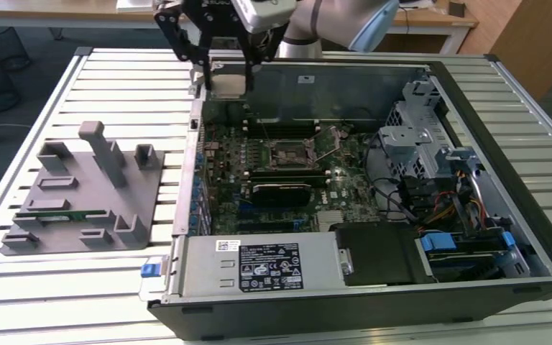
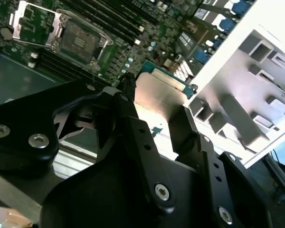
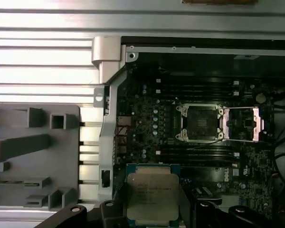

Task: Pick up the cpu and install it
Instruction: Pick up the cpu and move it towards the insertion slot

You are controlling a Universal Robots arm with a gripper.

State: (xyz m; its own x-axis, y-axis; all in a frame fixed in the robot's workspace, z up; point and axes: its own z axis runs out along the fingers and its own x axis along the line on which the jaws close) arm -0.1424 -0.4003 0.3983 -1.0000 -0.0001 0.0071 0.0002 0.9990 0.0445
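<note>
A slatted metal table [image 1: 113,79] carries an open computer case [image 1: 506,237] lying on its side. Beside it, on the exterior view's left, sits a grey moulded holder [image 1: 94,180].

The cpu [image 1: 230,83] hangs in the air above the case's far wall, toward the exterior view's left, and touches nothing but the gripper [image 1: 226,77]. The jaws pinch it by two opposite edges, one black finger [image 2: 128,109] on each side. In the first wrist view the cpu's silver top faces the camera inside a pale green rim, with the motherboard [image 3: 147,109] far below it.

The socket [image 1: 290,152] lies well apart from the cpu, near the middle of the board. Its metal load plate [image 3: 242,124] is swung open to one side and the black-framed recess [image 3: 199,122] is bare. Rows of memory slots [image 3: 194,90] run along both sides of the socket.

Elsewhere in the case there is a silver power supply [image 1: 256,266] with a printed label along the near wall. A metal drive cage [image 1: 420,136] stands on the exterior view's right, with a bundle of coloured cables [image 1: 439,208] beneath it.

In the holder, a thin green memory stick [image 1: 60,213] lies in one slot.
</note>
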